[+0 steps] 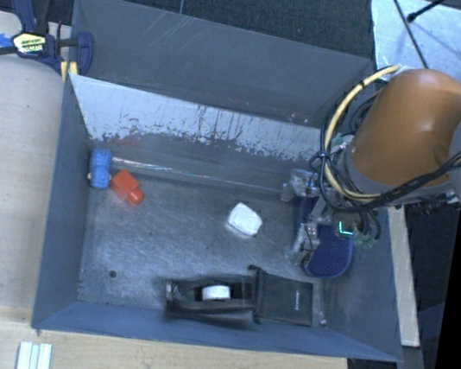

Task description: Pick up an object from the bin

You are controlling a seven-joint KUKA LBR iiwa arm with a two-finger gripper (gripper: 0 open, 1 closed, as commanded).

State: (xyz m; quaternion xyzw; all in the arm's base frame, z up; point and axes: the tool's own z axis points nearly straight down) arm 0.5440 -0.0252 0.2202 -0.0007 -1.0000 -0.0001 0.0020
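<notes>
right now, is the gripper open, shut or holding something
gripper: cannot be told; it sits by a dark blue oval thing at the bin's right end

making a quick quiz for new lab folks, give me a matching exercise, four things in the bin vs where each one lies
Things
1. blue cylinder
2. white lump
3. black tape dispenser
4. dark blue rounded thing

Places
A. along the front wall of the bin
B. right side, next to the gripper
C. left end, beside an orange block
D. middle of the floor

Pairs: 1-C, 2-D, 3-A, 4-B
</notes>
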